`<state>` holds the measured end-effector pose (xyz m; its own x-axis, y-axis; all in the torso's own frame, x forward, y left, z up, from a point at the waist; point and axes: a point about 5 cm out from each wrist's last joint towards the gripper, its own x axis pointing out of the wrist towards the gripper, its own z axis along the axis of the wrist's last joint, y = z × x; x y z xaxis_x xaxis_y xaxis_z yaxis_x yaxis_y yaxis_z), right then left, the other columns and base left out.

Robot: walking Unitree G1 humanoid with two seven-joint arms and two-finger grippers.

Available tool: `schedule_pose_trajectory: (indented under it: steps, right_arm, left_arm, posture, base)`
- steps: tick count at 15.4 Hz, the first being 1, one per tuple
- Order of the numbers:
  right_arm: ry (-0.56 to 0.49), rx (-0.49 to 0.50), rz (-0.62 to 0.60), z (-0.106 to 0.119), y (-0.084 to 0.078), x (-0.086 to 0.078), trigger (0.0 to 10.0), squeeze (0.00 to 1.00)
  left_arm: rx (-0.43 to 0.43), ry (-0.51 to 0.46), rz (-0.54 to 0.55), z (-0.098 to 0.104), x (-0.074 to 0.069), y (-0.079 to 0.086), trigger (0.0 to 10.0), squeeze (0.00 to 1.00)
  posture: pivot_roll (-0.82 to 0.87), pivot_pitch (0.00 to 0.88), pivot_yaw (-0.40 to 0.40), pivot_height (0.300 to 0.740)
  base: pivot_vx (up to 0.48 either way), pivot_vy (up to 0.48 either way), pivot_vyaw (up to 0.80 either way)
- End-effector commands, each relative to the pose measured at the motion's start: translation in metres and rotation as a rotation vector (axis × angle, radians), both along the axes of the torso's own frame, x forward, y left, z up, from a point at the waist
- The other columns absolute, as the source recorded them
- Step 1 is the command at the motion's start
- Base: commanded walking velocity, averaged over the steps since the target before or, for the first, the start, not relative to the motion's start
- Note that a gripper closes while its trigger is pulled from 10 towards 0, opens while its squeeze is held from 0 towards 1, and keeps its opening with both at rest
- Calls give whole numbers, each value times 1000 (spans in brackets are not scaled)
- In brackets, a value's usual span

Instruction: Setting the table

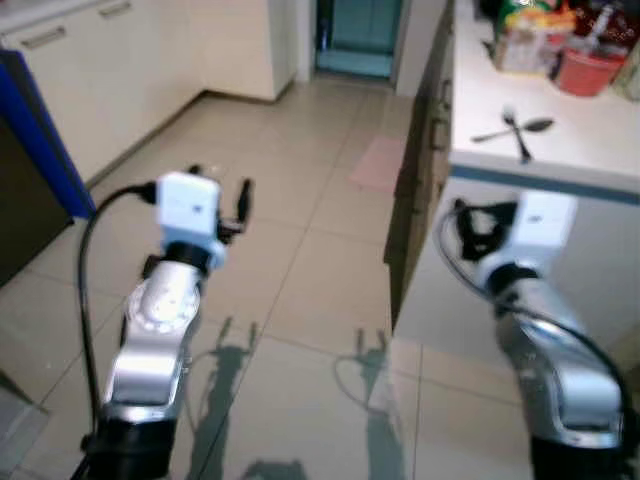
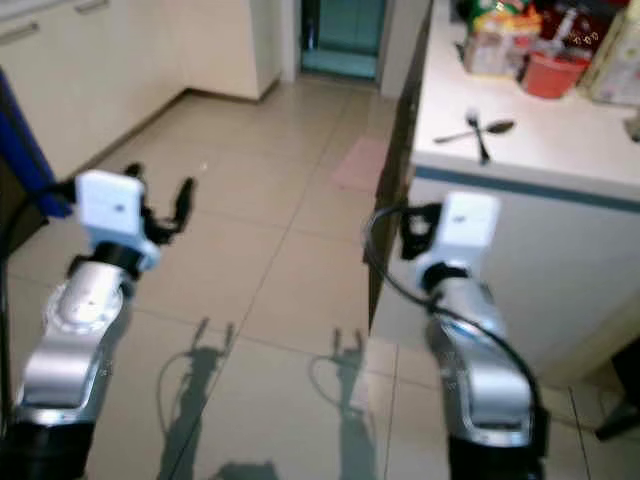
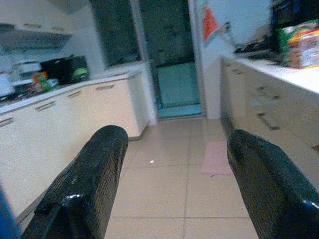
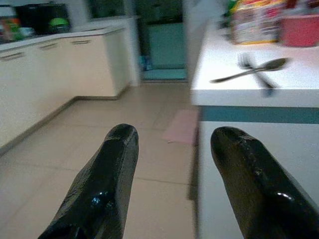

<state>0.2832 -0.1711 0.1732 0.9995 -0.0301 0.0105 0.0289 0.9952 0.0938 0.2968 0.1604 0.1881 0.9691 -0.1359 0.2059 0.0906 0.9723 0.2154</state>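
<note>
Fork (image 1: 517,135) crossing spoon (image 1: 515,128) near counter (image 1: 580,150) front edge | light, stiff, slippery; grasp handles | left gripper (image 3: 172,186), right gripper (image 4: 172,181) parted, empty

counter (image 1: 600,140): white, teal edge | bowl (image 1: 588,70): red | floor (image 1: 300,260): beige tiles

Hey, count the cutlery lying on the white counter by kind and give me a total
Fork: 1
Spoon: 1
Total: 2, lying crossed near the edge of the white counter. The left gripper and the right gripper are both open and hold nothing.
</note>
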Motion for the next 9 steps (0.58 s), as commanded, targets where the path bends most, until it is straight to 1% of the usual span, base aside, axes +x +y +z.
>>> schedule_pose_trajectory:
  steps: [1,2,4,8,9]
  right_arm:
    - [16,12,38,1,9,5,10000,0]
    - [21,9,49,0,11,6,10000,0]
    - [20,6,57,1,12,7,10000,0]
    - [21,-3,57,1,9,9,10000,0]
    - [20,-6,58,2,9,10,10000,0]
  left_arm:
    - [8,-43,30,11,1,7,10000,0]
    - [4,-53,33,13,2,8,10000,0]
    - [-6,-59,29,15,2,8,10000,0]
    - [-19,-61,10,15,1,6,10000,0]
    - [-21,-61,6,15,1,5,10000,0]
  posture:
    - [-22,0,-22,740]
    - [-21,0,-23,740]
    - [-20,0,-25,740]
    - [-26,0,-27,740]
    - [-26,0,-27,740]
  base:
    - [266,0,0]
    - [352,0,0]
    - [390,0,-441]
    - [442,0,-794]
    - [465,0,0]
